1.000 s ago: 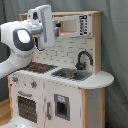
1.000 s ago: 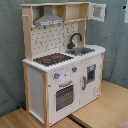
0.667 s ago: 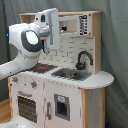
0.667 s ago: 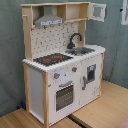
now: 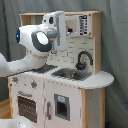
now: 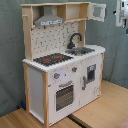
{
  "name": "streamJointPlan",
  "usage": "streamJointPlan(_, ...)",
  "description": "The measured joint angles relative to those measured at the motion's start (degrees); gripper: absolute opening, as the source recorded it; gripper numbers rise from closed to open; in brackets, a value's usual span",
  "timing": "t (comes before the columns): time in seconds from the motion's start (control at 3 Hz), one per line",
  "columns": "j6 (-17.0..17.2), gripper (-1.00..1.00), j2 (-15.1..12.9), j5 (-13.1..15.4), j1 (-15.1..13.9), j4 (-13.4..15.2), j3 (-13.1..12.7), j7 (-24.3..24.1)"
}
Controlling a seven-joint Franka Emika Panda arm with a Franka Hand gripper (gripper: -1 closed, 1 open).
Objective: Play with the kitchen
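While the arm hangs over the hob, the kitchen stands upright on a wooden floor; the jaws are closed.
Judged rigid, bulky, too heavy to lift: work only its small parts, the oven door, knobs or faucet.

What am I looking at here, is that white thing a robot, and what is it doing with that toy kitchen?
Yes. The white jointed machine in the first exterior view is a robot arm, seen close up from a camera off the arm. It is raised in front of the kitchen, a white and light-wood toy play kitchen. The second exterior view shows the same toy from another side, with only a bit of the arm at its upper right edge. On the counter sit a black faucet over a sink and a red-ringed hob; below is a windowed oven door. Nothing shows as held.
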State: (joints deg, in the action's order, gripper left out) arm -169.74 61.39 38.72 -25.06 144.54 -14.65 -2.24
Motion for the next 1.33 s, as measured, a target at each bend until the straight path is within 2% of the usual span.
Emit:
streamJointPlan(0.33, -2.16, -1.00, -4.07, 0.00, -1.17, -2.47, -2.98, -0.04)
streamJointPlan(1.0, -2.33, -1.00, -11.94, -0.02, -1.46, -9.30, -9.01, -0.06)
streamJointPlan(1.33, -2.36, -1.00, -14.95, -0.02, -1.63, -12.46, -12.89, -0.06)
